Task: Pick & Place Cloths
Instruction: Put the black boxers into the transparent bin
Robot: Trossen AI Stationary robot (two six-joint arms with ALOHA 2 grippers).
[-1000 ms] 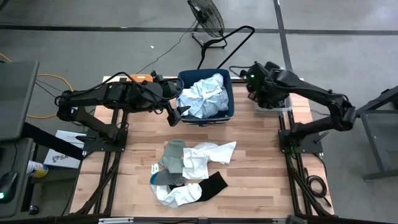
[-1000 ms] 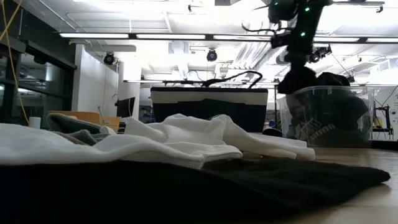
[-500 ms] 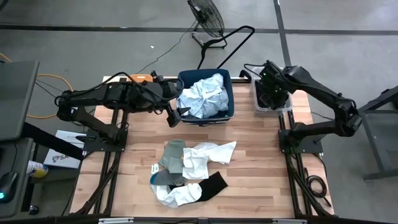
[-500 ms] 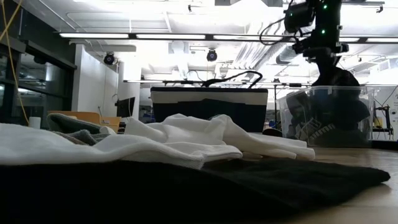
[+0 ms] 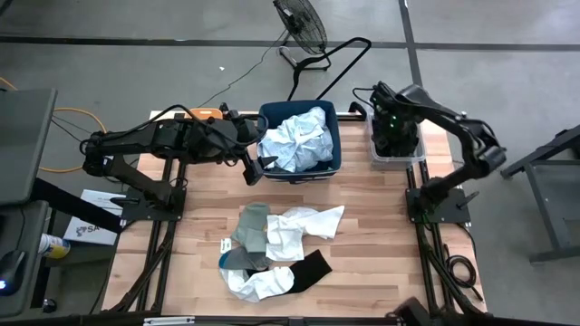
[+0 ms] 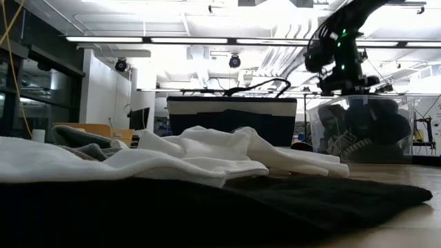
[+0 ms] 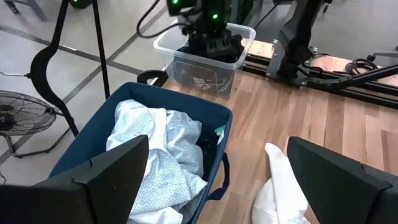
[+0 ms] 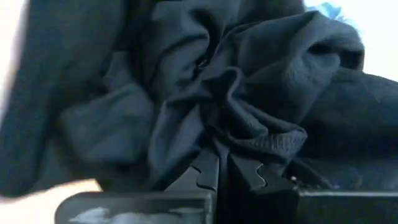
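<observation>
Over the clear bin [image 5: 396,149], a black cloth [image 8: 211,118] is pinched in the right gripper [image 5: 393,136]'s pressed-together fingers.
From the left: the left gripper [image 5: 256,168] waits spread beside the navy bin [image 5: 337,156] of pale cloths [image 5: 297,140]; more cloths [image 5: 276,249] are heaped on the wooden table [image 5: 381,235]; the garment should be released only once fully inside the walls. A fan [image 5: 302,24] stands on the grey floor.

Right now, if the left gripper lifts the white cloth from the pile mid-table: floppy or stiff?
Likely floppy: the white cloth lies in soft folds. Probably light, being thin. It overlaps the black cloth, so it may drag neighbours along.
</observation>
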